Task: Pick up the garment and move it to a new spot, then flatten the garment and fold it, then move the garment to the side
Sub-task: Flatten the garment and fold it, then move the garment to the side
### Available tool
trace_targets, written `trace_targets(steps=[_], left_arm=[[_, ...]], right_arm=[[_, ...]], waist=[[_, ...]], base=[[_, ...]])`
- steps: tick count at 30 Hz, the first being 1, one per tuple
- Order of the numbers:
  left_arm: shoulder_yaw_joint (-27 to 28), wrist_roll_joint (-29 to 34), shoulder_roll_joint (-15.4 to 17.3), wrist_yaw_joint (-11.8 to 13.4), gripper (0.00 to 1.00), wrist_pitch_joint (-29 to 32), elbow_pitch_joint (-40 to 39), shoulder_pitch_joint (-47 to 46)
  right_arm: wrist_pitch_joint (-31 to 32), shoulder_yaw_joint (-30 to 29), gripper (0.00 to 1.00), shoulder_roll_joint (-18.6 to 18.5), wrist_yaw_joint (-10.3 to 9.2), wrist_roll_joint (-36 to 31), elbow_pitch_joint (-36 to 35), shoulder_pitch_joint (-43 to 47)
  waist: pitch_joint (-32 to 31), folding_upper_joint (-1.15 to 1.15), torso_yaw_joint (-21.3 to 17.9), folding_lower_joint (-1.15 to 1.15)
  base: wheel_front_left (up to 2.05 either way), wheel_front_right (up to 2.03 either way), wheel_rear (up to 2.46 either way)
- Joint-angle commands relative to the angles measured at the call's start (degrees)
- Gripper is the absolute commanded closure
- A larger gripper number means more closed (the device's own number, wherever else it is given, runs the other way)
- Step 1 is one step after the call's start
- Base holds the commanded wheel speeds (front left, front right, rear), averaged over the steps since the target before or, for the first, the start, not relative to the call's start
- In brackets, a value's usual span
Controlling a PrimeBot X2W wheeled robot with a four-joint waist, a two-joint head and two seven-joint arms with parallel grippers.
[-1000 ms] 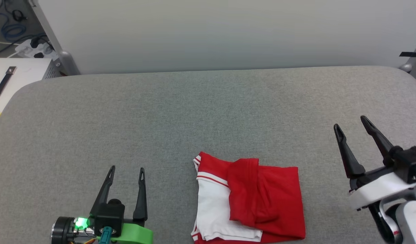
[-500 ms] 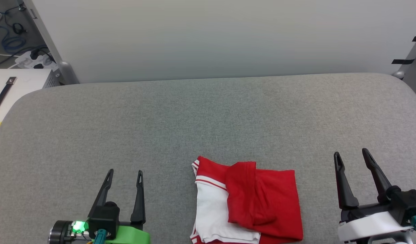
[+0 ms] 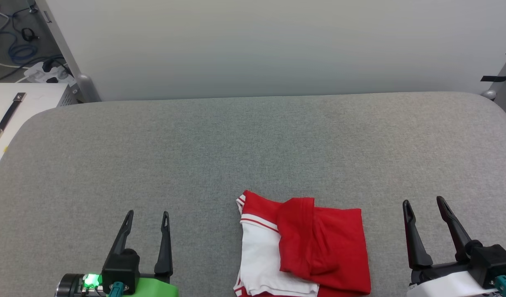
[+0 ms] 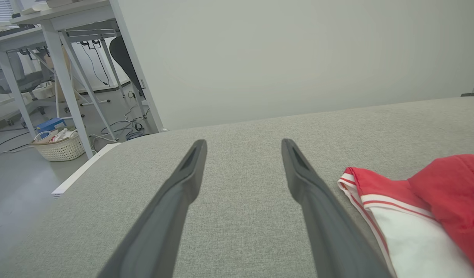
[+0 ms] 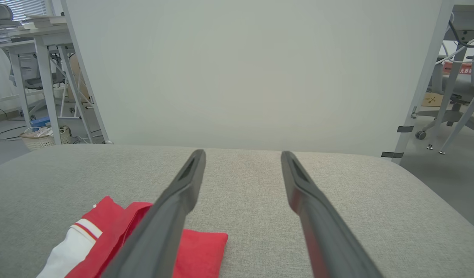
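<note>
The garment, red with a white sleeve and striped trim, lies folded into a compact rectangle near the front edge of the grey table. My left gripper stands open to its left, well apart from it, with nothing between the fingers. Open too is my right gripper, which hovers to the garment's right, clear of the cloth. In the left wrist view the garment lies right of my open left gripper. In the right wrist view the garment sits at the lower left of my open right gripper.
A pale wall panel rises behind the table. A white cabinet with a dark handle stands off the table's left corner, with cables on the floor behind it. Desks and a basket stand further left.
My right gripper has drawn back and down toward the table's front right corner. The left gripper has slid back slightly. The head camera has tilted a little; the garment stays put.
</note>
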Motion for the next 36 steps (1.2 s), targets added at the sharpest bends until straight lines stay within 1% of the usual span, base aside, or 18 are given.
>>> trace_targets(steps=[1,12,18,19,20,21,25,27,29,30,35,36], left_arm=[[0.3,-0.3,-0.5,-0.5,0.0,-0.3,0.2,0.8],[1.1,0.3,-1.2,-1.2,0.0,-0.3,0.7,0.8],[1.4,0.5,-1.5,-1.4,0.0,-0.3,0.8,0.9],[1.4,0.6,-1.5,-1.4,0.0,-0.3,0.8,0.9],[1.6,0.7,-1.7,-1.5,0.0,-0.3,0.8,0.7],[1.6,0.7,-1.7,-1.5,0.0,-0.3,0.8,0.6],[1.7,0.9,-1.9,-1.6,0.0,-0.3,0.7,0.2],[1.6,1.0,-2.0,-1.8,0.0,-0.3,0.6,0.0],[1.5,1.0,-2.1,-1.9,0.0,-0.3,0.7,-0.3],[1.5,1.1,-2.4,-1.9,0.0,-0.3,0.7,-0.8],[1.5,1.3,-2.6,-1.9,0.0,-0.3,0.7,-1.6],[1.5,1.3,-2.7,-1.9,0.0,-0.3,0.7,-1.8]], right_arm=[[-0.3,0.1,0.0,0.1,-0.04,-0.3,-0.1,0.8],[-0.3,0.2,0.0,-0.1,-0.04,-0.7,0.1,0.8],[-0.3,-0.4,0.0,-1.3,-0.04,-0.3,-0.9,-1.2],[-0.3,-0.4,0.0,-1.8,-0.04,-0.3,-1.2,-1.8],[-0.3,-0.5,0.0,-4.2,-0.04,0.7,-1.2,-4.6],[-0.3,-0.5,0.0,-5.1,-0.04,1.0,-1.2,-5.8],[3.2,0.9,0.0,-9.5,-0.04,4.4,-0.6,-12.1],[8.1,3.1,0.0,-12.3,-0.04,7.4,0.0,-15.0],[14.5,6.1,0.0,-15.4,-0.04,11.2,0.1,-17.8],[24.4,10.5,0.0,-19.5,-0.04,18.3,-0.8,-21.5],[42.8,16.9,0.0,-25.4,-0.04,30.7,-1.3,-24.3],[45.1,17.5,0.0,-26.0,-0.04,32.6,-1.2,-24.5]], waist=[[-0.1,0.0,0.1,0.0],[-0.1,0.0,0.4,0.0],[-0.2,0.0,0.6,0.0],[-0.2,0.0,0.7,0.0],[0.0,0.0,0.8,0.0],[0.1,0.0,0.9,0.0],[0.9,0.0,1.1,0.0],[1.4,0.0,1.4,0.0],[1.9,0.0,1.7,0.0],[2.9,0.0,2.2,0.0],[4.4,0.0,3.0,0.0],[4.6,0.0,3.2,0.0]], base=[[0.0,0.0,0.0],[0.0,0.0,0.0],[0.0,0.0,0.0],[0.0,0.0,0.0],[0.0,0.0,0.0],[0.0,0.0,0.0],[0.0,0.0,0.0],[0.0,0.0,0.0],[0.0,0.0,0.0],[0.0,0.0,0.0],[0.0,0.0,0.0],[0.0,0.0,0.0]])
